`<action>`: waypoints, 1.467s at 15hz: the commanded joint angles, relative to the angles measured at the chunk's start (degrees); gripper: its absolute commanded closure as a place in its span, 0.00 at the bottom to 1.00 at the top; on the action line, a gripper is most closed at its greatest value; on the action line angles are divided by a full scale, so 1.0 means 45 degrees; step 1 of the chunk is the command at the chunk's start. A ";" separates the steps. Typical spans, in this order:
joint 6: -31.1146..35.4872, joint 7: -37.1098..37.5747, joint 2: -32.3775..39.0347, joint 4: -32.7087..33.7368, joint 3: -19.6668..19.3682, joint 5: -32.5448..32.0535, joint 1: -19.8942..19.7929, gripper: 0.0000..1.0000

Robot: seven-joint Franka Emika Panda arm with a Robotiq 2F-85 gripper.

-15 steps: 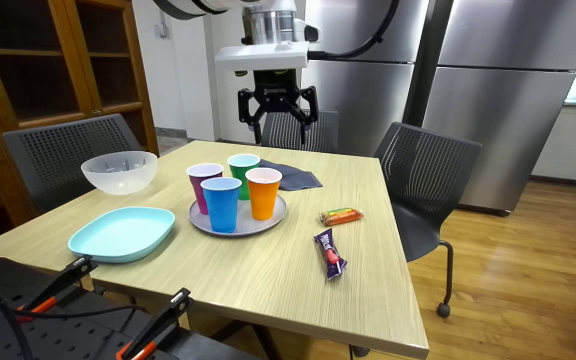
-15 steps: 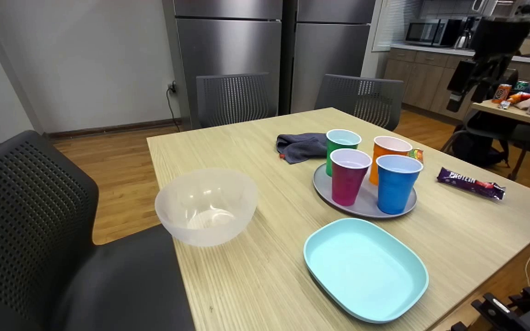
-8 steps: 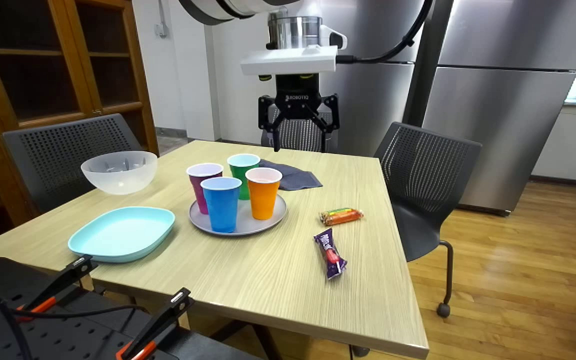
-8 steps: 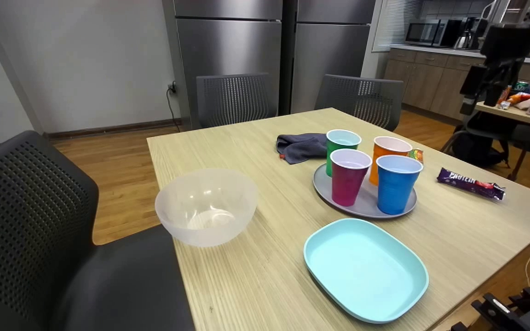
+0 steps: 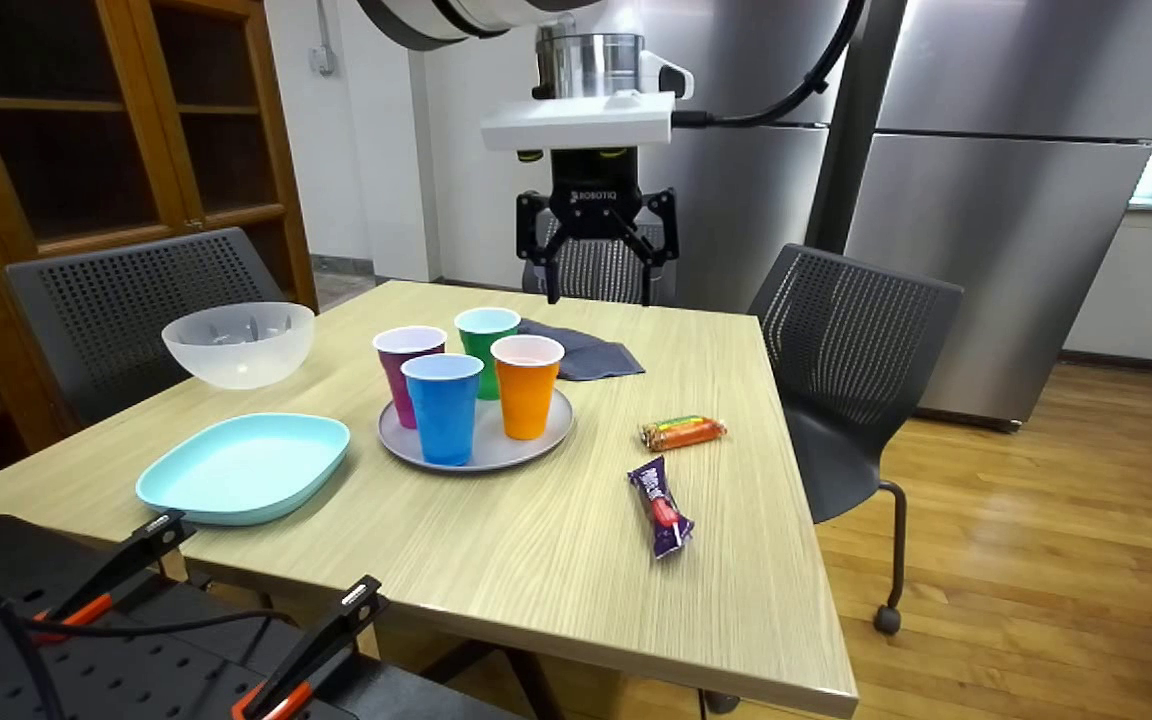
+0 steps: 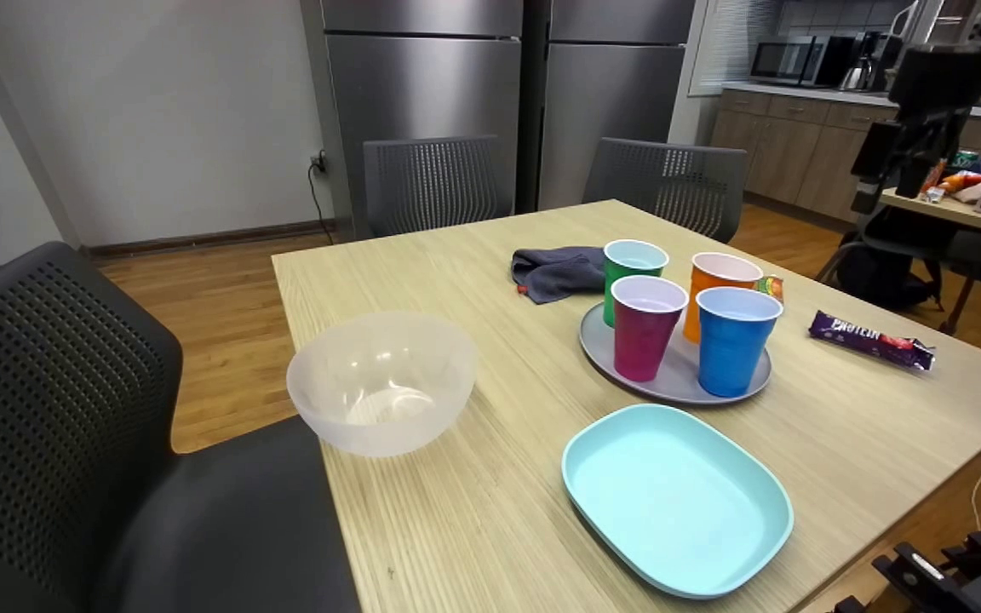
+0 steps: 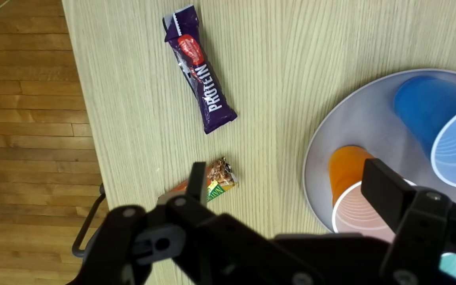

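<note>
Tool [image 5: 599, 300] above tabletop [image 5: 536, 560], fingers [image 7: 197, 182] well apart. In wrist view they partly hide orange-wrapped bar [image 7: 221, 177] and orange cup [image 7: 346, 164]. Bar lies on tabletop near purple-wrapped bar [image 5: 661, 507]. Orange cup stands on gray plate [image 5: 496, 455], close among blue cup [image 5: 444, 415], magenta cup [image 6: 642, 340] and green cup [image 5: 484, 347]. Dark cloth [image 5: 588, 355] near plate, also turquoise tray [image 6: 678, 502]; frosted bowl [image 6: 381, 383] farther off, by tabletop edge.
</note>
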 commanded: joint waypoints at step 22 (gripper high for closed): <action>0.3447 0.0016 0.6944 0.2333 -0.0070 -0.2548 -0.1149 0.00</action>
